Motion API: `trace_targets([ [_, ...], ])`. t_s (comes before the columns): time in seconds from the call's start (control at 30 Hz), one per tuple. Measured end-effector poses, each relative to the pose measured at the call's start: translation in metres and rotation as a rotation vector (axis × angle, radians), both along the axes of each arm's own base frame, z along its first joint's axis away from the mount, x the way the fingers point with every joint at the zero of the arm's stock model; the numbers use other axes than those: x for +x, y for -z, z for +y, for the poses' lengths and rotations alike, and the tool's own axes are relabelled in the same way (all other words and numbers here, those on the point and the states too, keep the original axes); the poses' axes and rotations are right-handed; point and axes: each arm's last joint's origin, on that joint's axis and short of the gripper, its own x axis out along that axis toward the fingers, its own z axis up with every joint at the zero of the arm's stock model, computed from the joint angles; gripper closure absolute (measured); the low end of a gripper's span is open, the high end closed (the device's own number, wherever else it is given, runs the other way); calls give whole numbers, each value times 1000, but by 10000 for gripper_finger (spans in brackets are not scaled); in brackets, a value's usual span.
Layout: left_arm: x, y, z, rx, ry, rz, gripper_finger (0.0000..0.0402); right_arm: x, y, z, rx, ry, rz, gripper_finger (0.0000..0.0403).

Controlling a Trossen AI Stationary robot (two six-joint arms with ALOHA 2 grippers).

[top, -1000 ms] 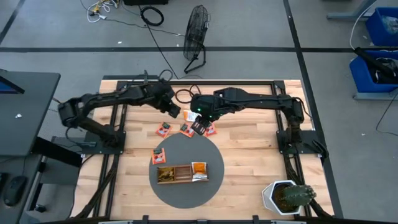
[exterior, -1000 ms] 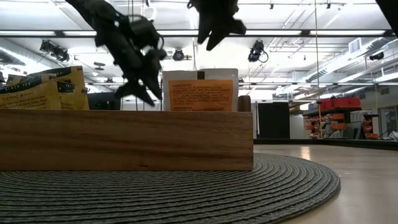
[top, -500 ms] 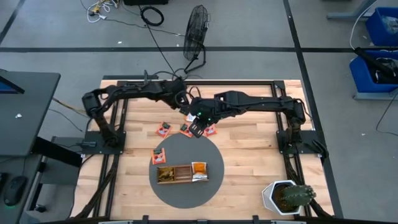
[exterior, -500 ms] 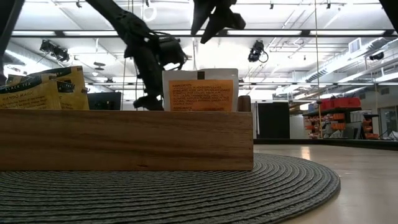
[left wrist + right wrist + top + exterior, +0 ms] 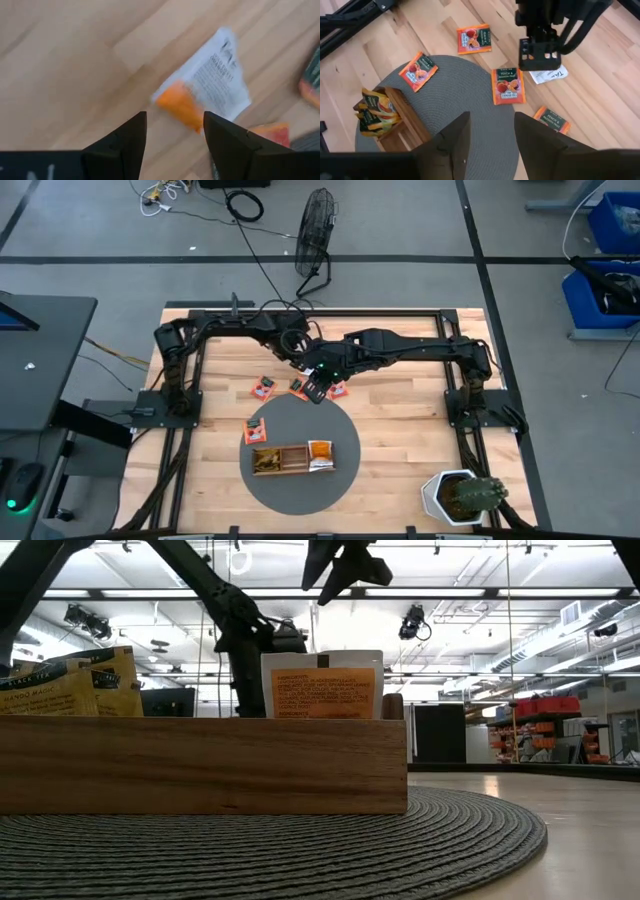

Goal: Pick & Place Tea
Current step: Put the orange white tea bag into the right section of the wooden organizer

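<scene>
Left tool (image 5: 175,131) hovers half open, empty, above white-orange sachet (image 5: 205,80).

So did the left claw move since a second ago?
Yes. In the high view the left claw has slid right across the table, away from its own base and closer to the right claw, above the bare wood.

Orange tea sachets (image 5: 508,86) with dark green label bands lay on a pale, light-grained wooden table (image 5: 400,450) and a round grey woven mat (image 5: 340,475). One white sachet (image 5: 212,82) carried black print and an orange patch. A brown wooden tray (image 5: 200,765) held yellow sachets (image 5: 65,685) with dark bands.
</scene>
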Motion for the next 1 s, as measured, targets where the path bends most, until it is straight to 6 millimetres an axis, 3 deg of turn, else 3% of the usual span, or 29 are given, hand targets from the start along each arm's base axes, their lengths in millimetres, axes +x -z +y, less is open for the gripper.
trace_targets([
  [0.37,9,6,6,28,-23,-69,202,1,-1,0,1,1,-11,243],
  [0.7,9,20,3,10,9,-8,205,2,-1,2,4,2,-20,243],
  [0.83,9,21,2,20,45,8,228,2,-1,2,2,-1,-21,243],
  [1.0,9,22,-3,70,108,49,291,2,-1,2,1,-3,-22,243],
])
